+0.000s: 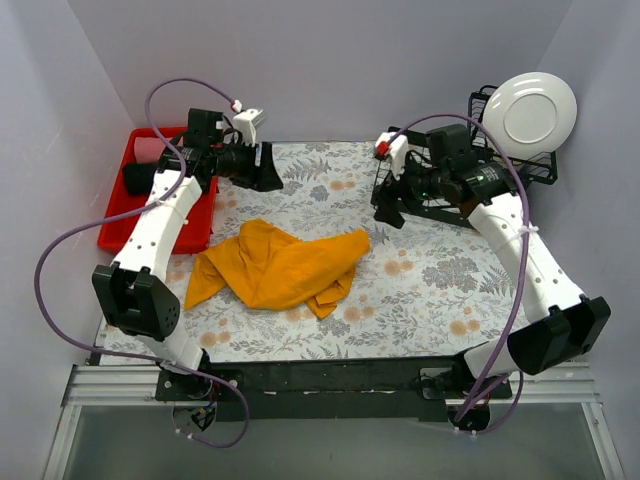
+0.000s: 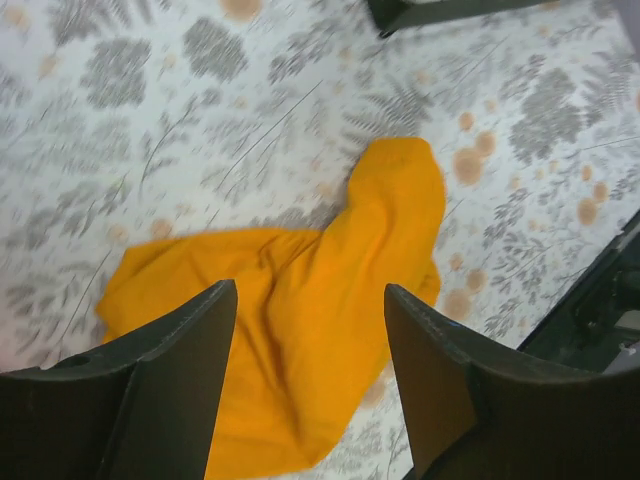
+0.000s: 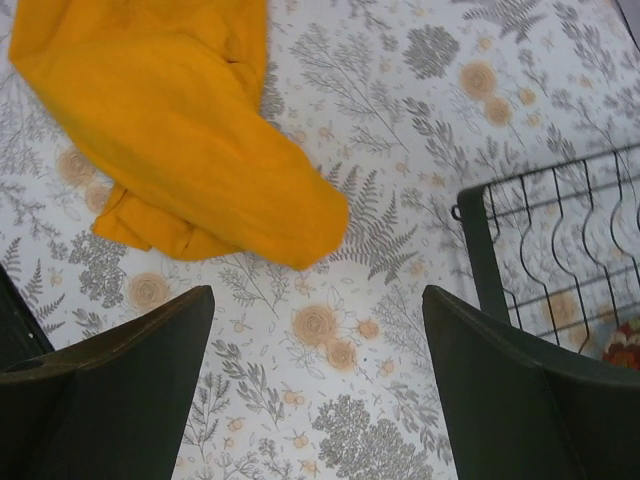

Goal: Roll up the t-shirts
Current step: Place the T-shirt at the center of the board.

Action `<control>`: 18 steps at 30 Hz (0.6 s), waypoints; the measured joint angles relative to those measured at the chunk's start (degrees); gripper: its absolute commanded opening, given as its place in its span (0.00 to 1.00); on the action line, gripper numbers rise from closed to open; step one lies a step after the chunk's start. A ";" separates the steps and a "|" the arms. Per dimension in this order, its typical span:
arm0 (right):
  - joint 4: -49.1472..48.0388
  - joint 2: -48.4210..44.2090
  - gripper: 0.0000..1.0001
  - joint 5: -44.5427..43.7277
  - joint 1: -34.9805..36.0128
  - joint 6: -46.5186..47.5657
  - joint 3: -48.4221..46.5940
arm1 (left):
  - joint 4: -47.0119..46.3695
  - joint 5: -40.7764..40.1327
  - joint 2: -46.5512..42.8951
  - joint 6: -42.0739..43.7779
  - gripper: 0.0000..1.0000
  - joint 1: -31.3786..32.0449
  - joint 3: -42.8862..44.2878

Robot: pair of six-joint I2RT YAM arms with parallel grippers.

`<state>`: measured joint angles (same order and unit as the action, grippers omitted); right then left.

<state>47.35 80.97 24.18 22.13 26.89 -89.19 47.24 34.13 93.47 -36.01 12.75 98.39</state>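
Observation:
A bright orange-yellow t-shirt (image 1: 280, 265) lies crumpled and loosely spread in the middle of the floral-print table. A pink bundle (image 1: 148, 150) and a black bundle (image 1: 135, 178) sit in the red bin at the back left. My left gripper (image 1: 266, 167) hovers at the back left, above and behind the shirt. It is open, and the shirt (image 2: 300, 320) shows below between its fingers (image 2: 190, 360), untouched. My right gripper (image 1: 386, 205) hangs at the back right, open over bare tablecloth. The shirt's rounded end (image 3: 170, 130) lies ahead of it to the left.
The red bin (image 1: 118, 232) stands along the table's left edge. A black wire rack (image 1: 520, 165) with a white plate (image 1: 535, 110) upright in it fills the back right corner. Its frame (image 3: 480, 250) is close to my right gripper's right finger.

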 measured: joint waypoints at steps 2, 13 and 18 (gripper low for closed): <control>-0.35 0.22 0.93 -0.07 3.43 2.40 0.22 | 2.58 -2.69 -1.16 1.49 0.64 -2.51 -2.78; -10.03 9.42 0.92 -2.91 24.46 23.08 15.04 | 9.68 -11.06 -22.32 5.07 0.65 -12.94 -22.71; -13.14 14.03 0.91 -6.03 26.62 29.29 20.87 | 9.97 -12.33 -24.48 5.70 0.64 -13.51 -29.46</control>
<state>34.22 95.00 18.15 48.75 56.18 -68.31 57.21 21.80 68.99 -30.30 -0.75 68.93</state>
